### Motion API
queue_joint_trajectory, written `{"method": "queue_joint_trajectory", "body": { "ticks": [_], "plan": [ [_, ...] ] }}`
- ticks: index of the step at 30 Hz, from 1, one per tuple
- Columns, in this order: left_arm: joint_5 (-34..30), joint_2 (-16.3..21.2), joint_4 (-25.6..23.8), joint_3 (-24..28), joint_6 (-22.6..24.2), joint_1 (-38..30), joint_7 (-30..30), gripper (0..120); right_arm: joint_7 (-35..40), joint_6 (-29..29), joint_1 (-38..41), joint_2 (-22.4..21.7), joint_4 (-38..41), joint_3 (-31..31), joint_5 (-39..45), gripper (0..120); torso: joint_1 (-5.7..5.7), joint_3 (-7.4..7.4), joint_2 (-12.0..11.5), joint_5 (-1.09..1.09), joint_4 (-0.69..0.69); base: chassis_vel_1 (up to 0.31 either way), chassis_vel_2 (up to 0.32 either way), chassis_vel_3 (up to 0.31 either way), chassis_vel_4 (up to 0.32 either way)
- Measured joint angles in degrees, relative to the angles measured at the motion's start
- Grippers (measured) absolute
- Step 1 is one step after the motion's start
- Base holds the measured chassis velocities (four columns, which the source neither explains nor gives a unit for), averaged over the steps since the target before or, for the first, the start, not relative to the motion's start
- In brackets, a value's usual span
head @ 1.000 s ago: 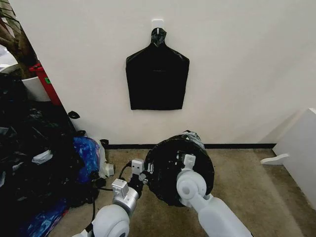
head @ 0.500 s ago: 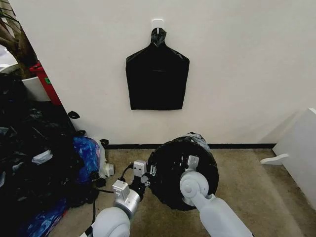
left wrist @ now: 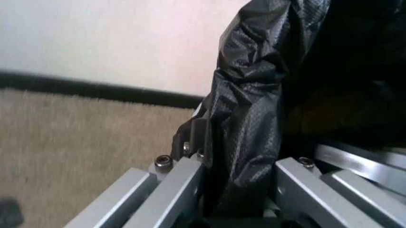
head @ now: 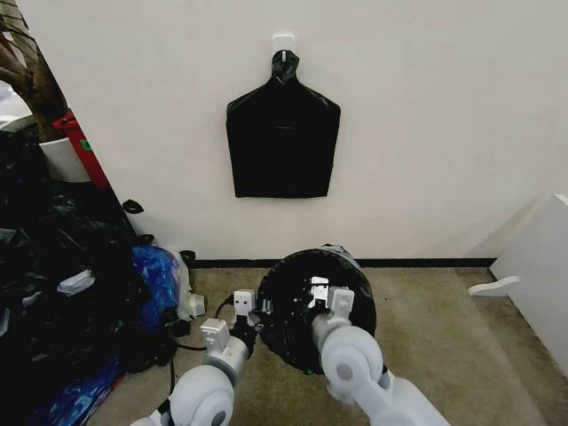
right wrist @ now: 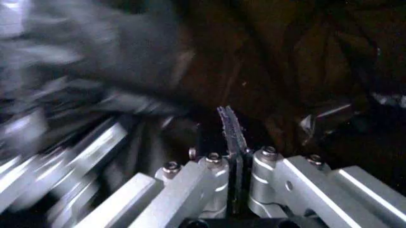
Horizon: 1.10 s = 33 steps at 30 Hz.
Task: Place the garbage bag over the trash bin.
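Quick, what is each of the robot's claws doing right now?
Left gripper: shut on the garbage bag at the bin's edge.
Right gripper: shut, pads pressed together inside the bag, nothing visibly held.

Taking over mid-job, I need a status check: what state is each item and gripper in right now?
garbage bag: draped over the bin, mouth open.
trash bin: covered by the bag.
left gripper: at the bin's left edge, shut on bag plastic.
right gripper: inside the bag's opening, shut.
bag pack: hanging on the wall.
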Motion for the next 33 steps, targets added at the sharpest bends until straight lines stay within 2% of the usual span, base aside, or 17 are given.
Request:
{"method": "queue_joint_trajectory", "body": {
  "ticks": [6, 10, 11, 13, 16, 17, 19, 21, 22, 24, 25, 27, 30, 33],
  "plan": [
    [-5.83, -0.53, 0.29, -0.85, 1.55, -1.46, -3.4, 0, -3.66, -0.82, -3.77, -2.21, 6.74, 1.21, -1.17, 0, 0.0, 0.0, 0.0, 0.01, 0.0, 0.0, 0.0, 0.0, 0.0],
    [-11.19, -0.32, 0.3, -1.44, 4.75, -2.33, -7.4, 0, -16.57, 0.84, -9.27, -5.23, 14.03, 9.09, -9.24, 0, 0.0, 0.0, 0.0, 0.01, -0.01, 0.0, 0.0, 0.0, 0.0],
    [-11.19, -0.32, 0.3, -1.44, 4.75, -2.33, -7.4, 0, -16.57, 0.84, -9.27, -5.23, 14.03, 9.09, -9.24, 0, 0.0, 0.0, 0.0, 0.01, -0.01, 0.0, 0.0, 0.0, 0.0],
    [-12.9, -0.16, 0.3, -1.92, 6.68, -2.44, -9.16, 0, -22.56, 2.84, -11.42, -6.18, 15.52, 14.27, -13.97, 1, 0.0, 0.0, 0.0, 0.01, -0.02, 0.0, 0.0, 0.0, 0.0],
    [-13.99, 0.13, -0.09, -3.78, 9.02, -1.35, -10.44, 0, -30.32, 5.79, -12.36, -7.17, 16.23, 21.36, -17.34, 12, 0.0, 0.0, 0.0, 0.0, -0.03, 0.0, 0.0, 0.0, 0.0],
    [-15.07, 0.23, -0.55, -5.02, 9.94, -0.44, -11.59, 0, -33.18, 8.83, -12.07, -7.86, 15.48, 23.61, -18.71, 19, 0.0, 0.0, 0.0, 0.02, 0.0, 0.0, 0.0, 0.0, 0.0],
    [-16.16, 0.25, -0.87, -5.6, 10.48, -0.15, -12.52, 0, -34.65, 10.69, -12.03, -8.2, 14.62, 24.62, -19.57, 23, 0.0, 0.0, 0.0, 0.01, 0.02, 0.0, 0.0, 0.0, 0.0],
    [-19.65, 0.22, -1.54, -6.39, 11.9, 0.01, -14.9, 0, -38.27, 14.78, -12.52, -8.44, 12.12, 26.85, -21.8, 30, 0.0, 0.0, 0.0, 0.02, 0.02, 0.0, 0.0, 0.0, 0.0],
    [-21.85, 0.14, -1.71, -6.41, 12.76, -0.29, -16.43, 0, -41.68, 18.32, -13.86, -7.98, 9.82, 29.33, -24.24, 36, 0.0, 0.01, 0.0, 0.02, 0.03, 0.0, 0.0, 0.0, 0.0],
    [-24.14, 0.01, -1.59, -6.07, 13.61, -1.49, -17.91, 0, -45.81, 21.78, -16.99, -6.59, 8.03, 32.88, -27.34, 43, 0.0, 0.0, 0.0, 0.02, 0.0, 0.0, 0.0, 0.0, 0.0],
    [-25.18, -0.06, -1.5, -6.0, 13.88, -2.01, -18.55, 0, -46.91, 22.86, -18.46, -6.02, 7.63, 34.13, -28.18, 49, 0.0, 0.0, 0.0, 0.02, -0.02, 0.0, 0.0, 0.0, 0.0],
    [-26.37, -0.12, -1.43, -5.97, 14.21, -2.48, -19.34, 0, -47.57, 23.74, -19.7, -5.48, 7.26, 35.09, -28.8, 51, 0.0, 0.0, 0.0, 0.01, -0.03, 0.0, 0.0, 0.0, 0.0],
    [-29.71, 0.19, -1.44, -6.07, 15.93, -3.25, -21.73, 0, -49.08, 27.48, -24.11, -3.04, 4.9, 38.44, -30.06, 66, 0.0, 0.0, 0.01, 0.01, -0.03, 0.0, 0.0, 0.0, 0.0],
    [-31.18, 0.57, -1.44, -6.04, 17.4, -3.83, -23.22, 0, -50.01, 30.79, -26.5, -0.97, 2.53, 40.32, -31.4, 74, 0.0, 0.0, 0.0, 0.02, 0.01, 0.0, 0.0, 0.0, 0.0]
  ]
}}
